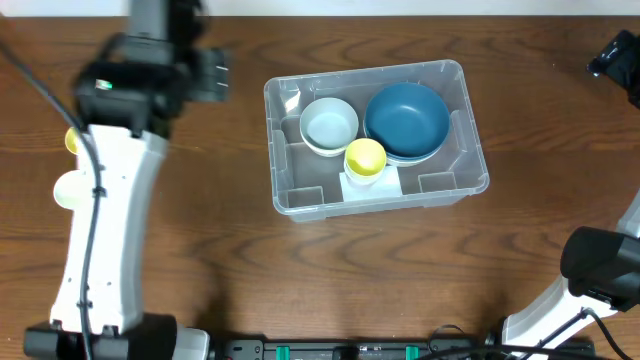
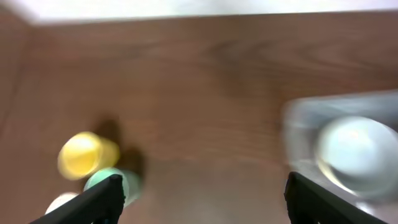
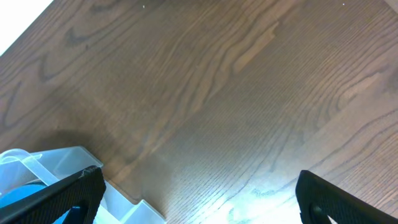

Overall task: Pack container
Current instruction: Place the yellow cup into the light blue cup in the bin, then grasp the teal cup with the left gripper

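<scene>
Near the left edge of the tabletop (image 1: 250, 260) sit three small cups close together. There is a yellow cup (image 2: 87, 154), a green cup (image 2: 127, 183) and a pale cup (image 1: 68, 190). The left arm (image 1: 100, 230) hides part of them from above. The left wrist picture is blurry.

The left gripper (image 2: 203, 193) hangs over bare wood between the cups and the container. Its two fingers (image 2: 93, 202) are far apart, with nothing between them.

The container (image 1: 300, 195) stands about in the middle of the tabletop, a bit nearer the far edge. Inside it, on the left, is a pale blue-grey bowl (image 1: 329, 125). On the right is a big blue bowl (image 1: 406, 120). A second yellow cup (image 1: 365, 158) sits in front of the two bowls, by the near wall and its white label (image 1: 372, 186).

The right gripper (image 3: 200, 186) is near the far right corner of the tabletop, away from the container. Its fingers are wide apart too, and it holds nothing.
</scene>
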Controlling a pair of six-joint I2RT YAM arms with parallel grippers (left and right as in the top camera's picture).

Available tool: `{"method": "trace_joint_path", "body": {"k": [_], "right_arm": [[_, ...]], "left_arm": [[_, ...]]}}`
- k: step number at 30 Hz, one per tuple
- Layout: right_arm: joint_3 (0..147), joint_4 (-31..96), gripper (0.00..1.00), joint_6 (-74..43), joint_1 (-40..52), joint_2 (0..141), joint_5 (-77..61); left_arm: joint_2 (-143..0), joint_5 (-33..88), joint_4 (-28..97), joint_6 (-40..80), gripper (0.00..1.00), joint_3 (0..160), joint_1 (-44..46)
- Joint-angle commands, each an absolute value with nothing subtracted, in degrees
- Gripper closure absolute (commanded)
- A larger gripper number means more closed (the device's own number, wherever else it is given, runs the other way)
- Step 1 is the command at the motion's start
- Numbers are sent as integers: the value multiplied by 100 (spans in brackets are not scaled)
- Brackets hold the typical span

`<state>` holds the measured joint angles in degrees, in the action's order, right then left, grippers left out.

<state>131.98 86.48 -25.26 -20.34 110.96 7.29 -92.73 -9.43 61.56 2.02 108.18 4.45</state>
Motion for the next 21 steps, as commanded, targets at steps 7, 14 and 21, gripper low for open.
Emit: {"method": "trace_joint_path", "body": {"k": [7,14,21], "right_arm": [[13190,8659,1,-2611,-2056,11142,749],[13190,8659,1,-2611,-2056,11142,746],[13190,8659,1,-2611,-2056,11142,749]], "left_arm": [[-10398,-917,6855,1249,18,10672,-810],[-11205,-943,7199,1826,17,10665,-1452],[-11939,-491,7175,1743,18,10595,-1605]]}}
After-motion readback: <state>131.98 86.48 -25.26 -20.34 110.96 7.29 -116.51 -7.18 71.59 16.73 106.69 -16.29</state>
